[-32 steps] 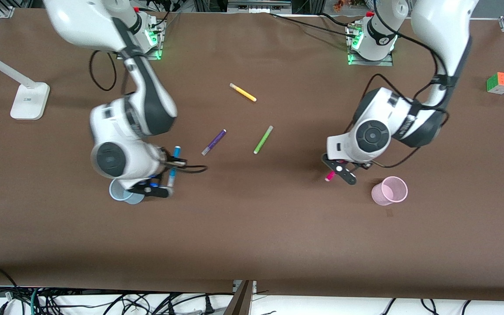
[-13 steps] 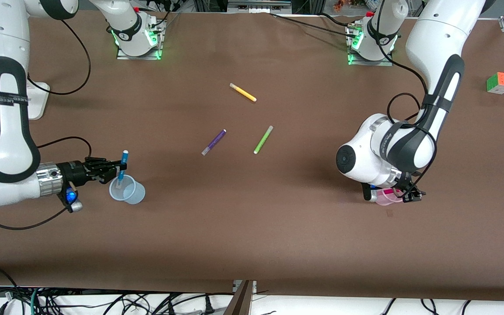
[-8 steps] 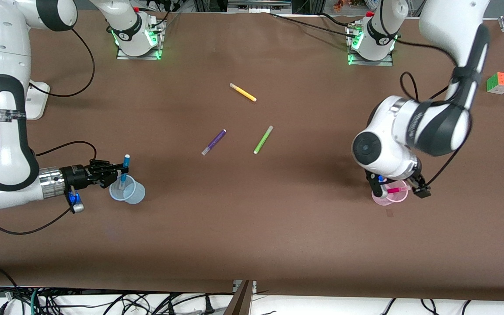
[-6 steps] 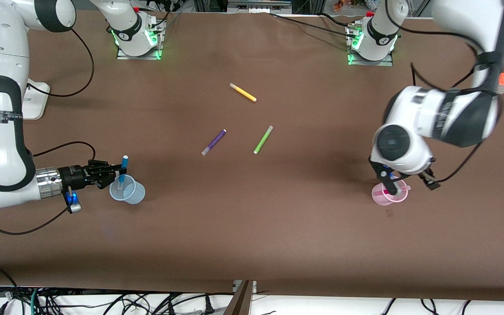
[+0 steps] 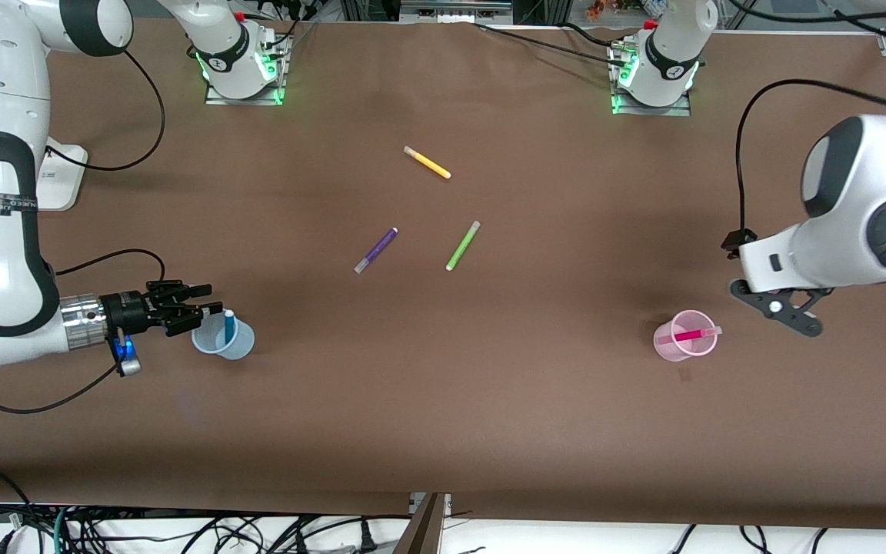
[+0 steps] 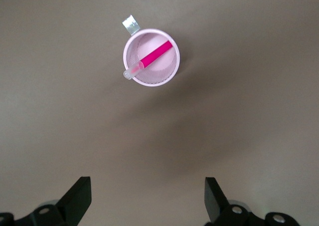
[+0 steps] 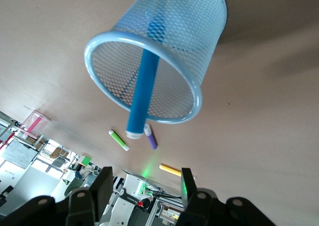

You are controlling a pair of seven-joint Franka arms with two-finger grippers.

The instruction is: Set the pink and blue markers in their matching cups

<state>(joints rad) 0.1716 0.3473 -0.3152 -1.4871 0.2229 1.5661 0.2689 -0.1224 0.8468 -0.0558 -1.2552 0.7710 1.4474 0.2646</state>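
The blue marker (image 5: 228,326) stood tilted inside the blue cup (image 5: 237,345), its upper end poking above the rim, and the cup stood upright on the brown surface (image 5: 443,385) toward the right arm's end. The right gripper (image 5: 208,301) sat just beside that cup with its jaws spread and holding nothing. Toward the left arm's end, the pink marker (image 5: 691,335) leaned across the inside of the pink cup (image 5: 674,352), with its pale end resting on the rim (the left wrist view looked straight down on both). The left gripper (image 5: 785,312) hung above the surface just beside the pink cup, toward the left arm's end, jaws wide apart and empty. Near the middle of the surface, well apart from both cups, lay a purple marker (image 5: 376,250), a lime-green marker (image 5: 463,245) and a yellow marker (image 5: 427,162), the yellow one farthest from the front camera.
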